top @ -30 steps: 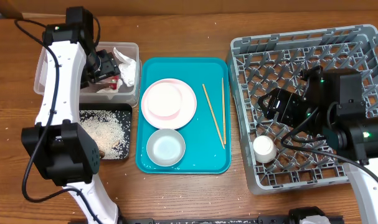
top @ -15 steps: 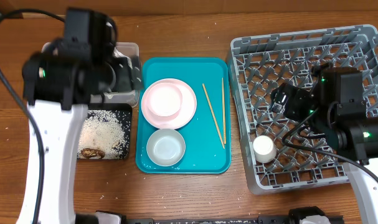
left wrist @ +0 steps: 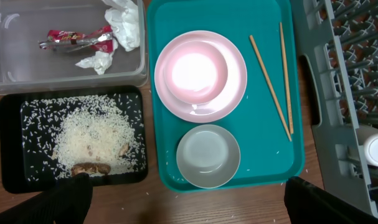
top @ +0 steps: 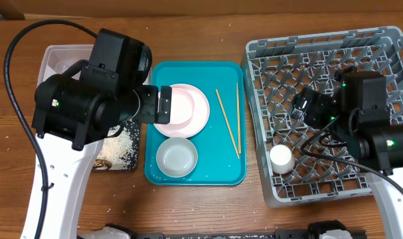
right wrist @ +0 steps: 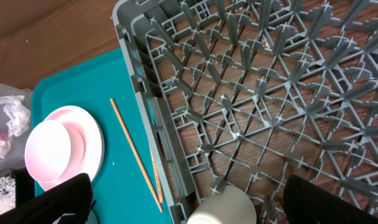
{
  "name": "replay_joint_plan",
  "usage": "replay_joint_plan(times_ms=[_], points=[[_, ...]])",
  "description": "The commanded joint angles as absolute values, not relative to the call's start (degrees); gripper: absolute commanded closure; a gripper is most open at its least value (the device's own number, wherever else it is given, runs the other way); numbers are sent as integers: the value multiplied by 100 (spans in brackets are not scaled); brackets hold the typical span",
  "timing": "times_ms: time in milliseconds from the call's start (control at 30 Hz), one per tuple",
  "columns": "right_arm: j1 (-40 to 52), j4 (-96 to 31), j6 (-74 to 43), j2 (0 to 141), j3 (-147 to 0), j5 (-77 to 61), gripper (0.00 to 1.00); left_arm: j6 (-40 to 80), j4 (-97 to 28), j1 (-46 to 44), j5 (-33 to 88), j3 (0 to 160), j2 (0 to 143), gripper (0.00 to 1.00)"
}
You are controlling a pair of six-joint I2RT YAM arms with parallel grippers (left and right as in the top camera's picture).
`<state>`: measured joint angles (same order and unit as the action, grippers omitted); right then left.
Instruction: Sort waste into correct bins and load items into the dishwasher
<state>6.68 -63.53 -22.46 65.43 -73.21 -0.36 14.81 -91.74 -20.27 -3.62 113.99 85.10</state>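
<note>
The clear tub (left wrist: 8, 84) holds the crumpled napkin (left wrist: 123, 25) and the red wrapper (left wrist: 76, 38). The black tray (left wrist: 11, 180) below it holds the rice scraps (left wrist: 92, 137). The pink plate (left wrist: 232, 93) with the smaller pink dish (left wrist: 195, 71) on it and the white bowl (left wrist: 207, 155) sit on the teal tray (left wrist: 288, 168). The white cup (top: 281, 158) lies in the grey rack (top: 387, 40). My left gripper (top: 162, 106) hovers open and empty high over the plate's left edge. My right gripper (top: 301, 105) is open and empty above the rack, up from the cup (right wrist: 223, 208).
Two wooden chopsticks (left wrist: 269, 87) lie on the right side of the teal tray. Loose rice grains dot the wooden table (left wrist: 176, 205) in front of the trays. The left arm covers most of the tub and black tray in the overhead view.
My left gripper has risen out of the clear tub and swung right to the teal tray's left edge. The wrapper now lies in the tub. The right gripper shifted slightly right.
</note>
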Motion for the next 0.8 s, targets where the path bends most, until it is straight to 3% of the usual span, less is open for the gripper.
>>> replay_joint_plan(times_ms=[0,433,767], points=[[635,-6313,-2255,6567,-7345,54,0,1415,-9164,-2049,-294,11459,8573,0],[635,-6316,-2255,6567,-7345,54,0,1295,-9037,-2014,-738,11432,8176,0],[635,-6313,-2255,6567,-7345,54,0,281,-5664,-1964,-919,9183,6508,0]])
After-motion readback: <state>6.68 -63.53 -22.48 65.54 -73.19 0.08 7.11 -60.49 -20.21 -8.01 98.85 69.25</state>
